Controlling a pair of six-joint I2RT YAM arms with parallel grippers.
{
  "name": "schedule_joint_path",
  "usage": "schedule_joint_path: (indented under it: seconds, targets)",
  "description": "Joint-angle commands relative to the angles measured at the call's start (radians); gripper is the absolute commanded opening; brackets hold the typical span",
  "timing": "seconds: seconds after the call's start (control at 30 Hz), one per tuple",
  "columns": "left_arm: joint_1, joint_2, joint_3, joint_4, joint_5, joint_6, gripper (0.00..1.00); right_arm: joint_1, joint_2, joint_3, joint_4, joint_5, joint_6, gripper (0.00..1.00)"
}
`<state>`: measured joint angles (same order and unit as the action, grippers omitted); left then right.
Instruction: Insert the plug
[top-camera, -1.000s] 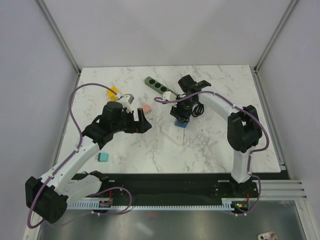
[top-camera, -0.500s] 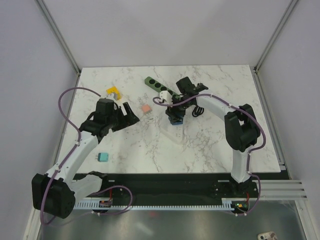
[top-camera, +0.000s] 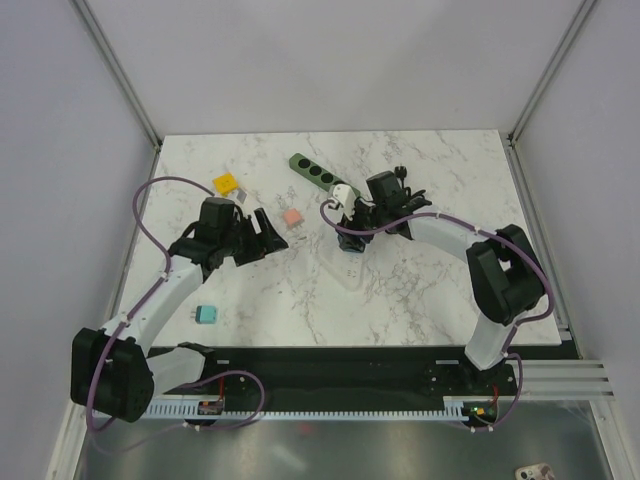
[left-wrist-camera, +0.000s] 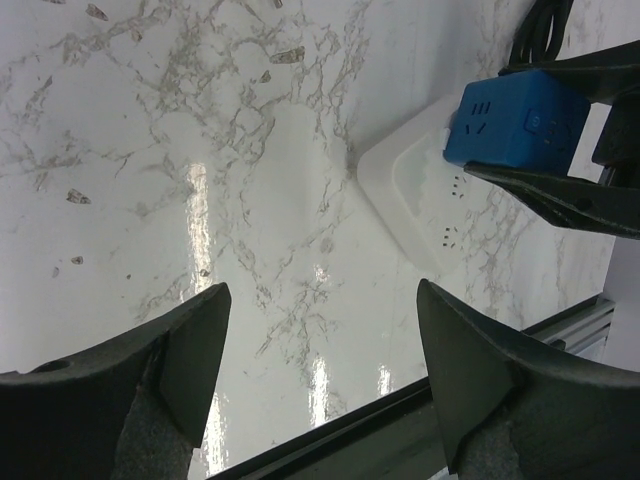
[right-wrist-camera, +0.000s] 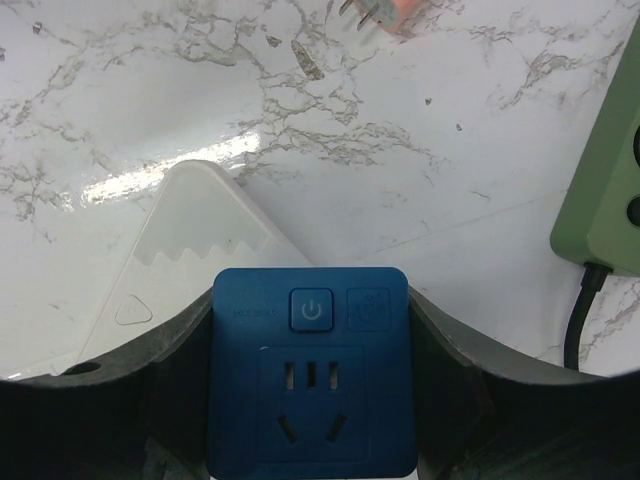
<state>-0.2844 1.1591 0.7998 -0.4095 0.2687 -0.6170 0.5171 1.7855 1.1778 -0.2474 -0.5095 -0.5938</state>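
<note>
As the open, empty left tool (left-wrist-camera: 320, 365) hovers on the nine o'clock side, the right tool (top-camera: 351, 240) grips the blue plug (right-wrist-camera: 310, 385) over the eleven o'clock end of the white power strip (right-wrist-camera: 185, 250), seemingly ready to press in.

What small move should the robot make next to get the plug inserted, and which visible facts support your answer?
Probably lower the right end effector straight down and press. It grips the blue plug, which sits over one end of the white power strip, and the views do not show it seated.
</note>
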Motion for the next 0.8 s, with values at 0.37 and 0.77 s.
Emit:
schedule_joint_path:
  seconds: [0.37,0.77]
  targets:
    - [0.002,-0.052,-0.011,0.037,0.052,0.074,0.82,0.112,-0.043,-0.239,0.129,0.192,0.486,0.00]
    - [0.001,0.040,-0.077,0.126,0.148,0.034,0.78,0.230,-0.095,-0.443,0.450,0.359,0.634,0.00]
